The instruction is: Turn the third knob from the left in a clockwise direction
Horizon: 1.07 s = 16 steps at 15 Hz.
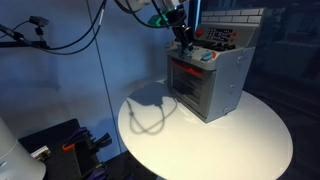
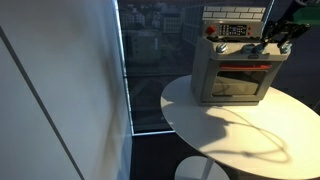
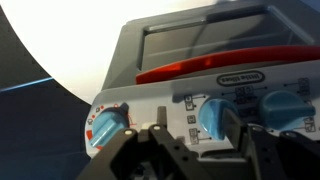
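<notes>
Blue in colour, a round plastic knob [image 3: 213, 118] on the grey toy oven [image 1: 226, 86] was flanked by the parted jaws of the black gripper [image 3: 198, 140].

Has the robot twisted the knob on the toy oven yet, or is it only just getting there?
Done: the gripper is right at the knob row on the toy oven. In hand: its fingers stand open on either side of a blue knob, not squeezing it. Left: closing on the knob and twisting it clockwise.
</notes>
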Motion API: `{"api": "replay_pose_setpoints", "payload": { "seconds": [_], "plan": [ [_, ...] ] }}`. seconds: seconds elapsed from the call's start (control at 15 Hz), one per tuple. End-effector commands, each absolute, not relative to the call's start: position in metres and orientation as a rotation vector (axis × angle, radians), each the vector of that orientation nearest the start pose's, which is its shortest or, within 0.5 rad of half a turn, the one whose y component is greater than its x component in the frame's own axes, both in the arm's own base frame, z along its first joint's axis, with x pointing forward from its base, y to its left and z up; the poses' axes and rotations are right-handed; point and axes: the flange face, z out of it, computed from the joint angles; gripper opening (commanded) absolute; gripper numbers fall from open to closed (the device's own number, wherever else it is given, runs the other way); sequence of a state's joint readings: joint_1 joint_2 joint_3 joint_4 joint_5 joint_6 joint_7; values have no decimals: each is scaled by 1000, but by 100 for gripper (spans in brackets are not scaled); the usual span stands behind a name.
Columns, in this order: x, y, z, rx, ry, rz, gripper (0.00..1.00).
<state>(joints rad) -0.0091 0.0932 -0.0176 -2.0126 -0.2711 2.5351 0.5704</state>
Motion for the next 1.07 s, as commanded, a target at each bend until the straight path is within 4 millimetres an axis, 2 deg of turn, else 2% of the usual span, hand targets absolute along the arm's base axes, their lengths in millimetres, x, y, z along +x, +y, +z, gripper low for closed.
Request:
{"api": "replay_pose_setpoints", "payload": {
  "seconds": [0.0, 0.07, 0.13, 0.67, 1.0],
  "plan": [
    [613, -11, 458, -3074, 596, -768, 75],
    [613, -10, 458, -3074, 594, -769, 76],
    [613, -9, 458, -3075, 590, -769, 81],
    [618, -8, 459, -3075, 597, -772, 79],
    [622, -9, 458, -3076, 602, -775, 81]
  ]
}}
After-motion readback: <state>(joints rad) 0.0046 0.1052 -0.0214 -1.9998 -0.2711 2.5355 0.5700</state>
